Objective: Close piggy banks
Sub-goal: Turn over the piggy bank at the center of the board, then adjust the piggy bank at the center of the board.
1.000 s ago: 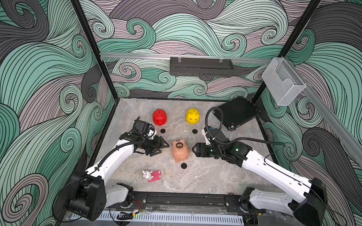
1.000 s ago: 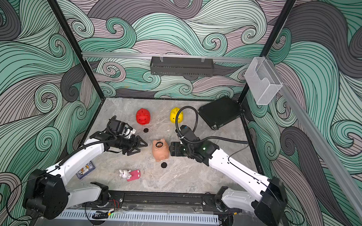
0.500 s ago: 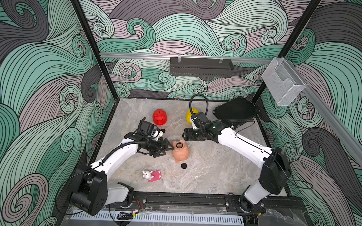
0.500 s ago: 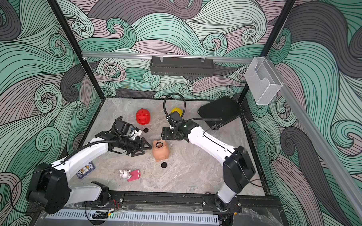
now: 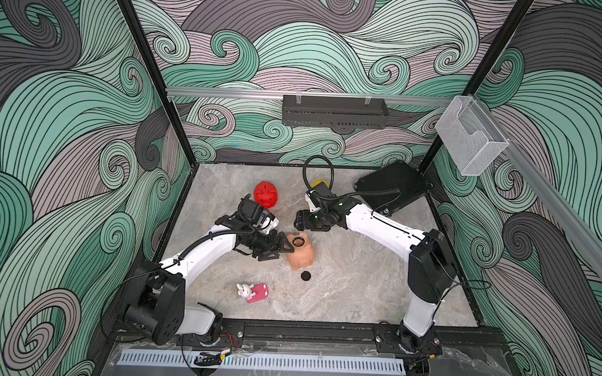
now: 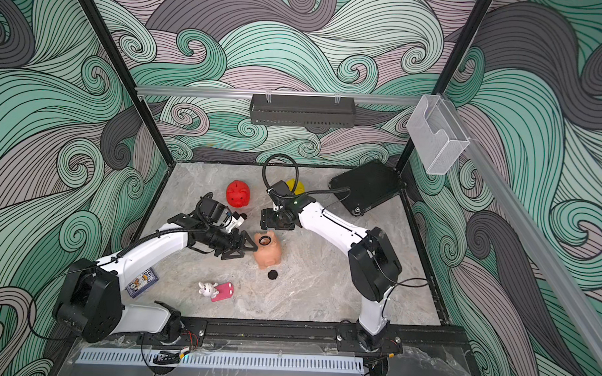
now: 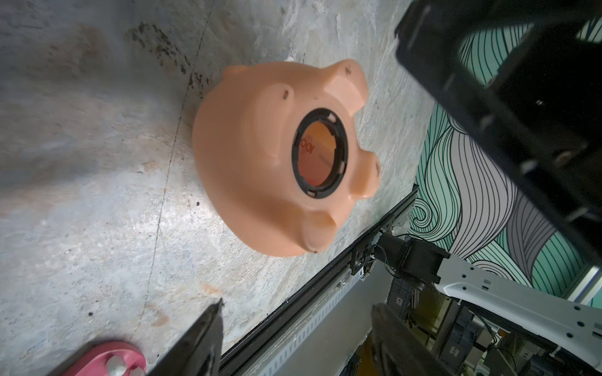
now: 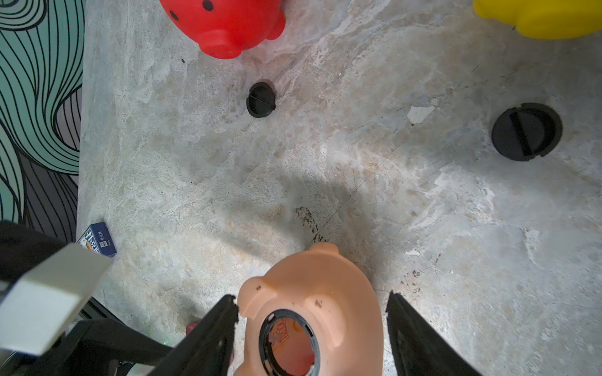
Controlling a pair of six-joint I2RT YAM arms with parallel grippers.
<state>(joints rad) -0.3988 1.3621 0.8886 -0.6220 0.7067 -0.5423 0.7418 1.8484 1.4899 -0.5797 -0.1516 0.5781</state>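
There are three piggy banks point(image 5: 265, 194) point(image 8: 537, 19) point(image 5: 302, 252): one red, one yellow, one peach. Three black plugs point(image 8: 260, 99) point(image 8: 526, 132) point(image 5: 305, 275). One bunny toy point(image 5: 243, 290), one pink flat piece point(image 5: 259, 292), one card box point(image 6: 143, 281).

Light: bright, even, from overhead | Shadow: soft dark patch on marbled tabletop point(image 8: 293, 201) | Focus: top views sharp; close fingers point(image 7: 195, 345) blurred in wrist views

"100" inside peach piggy bank point(image 7: 254, 156)
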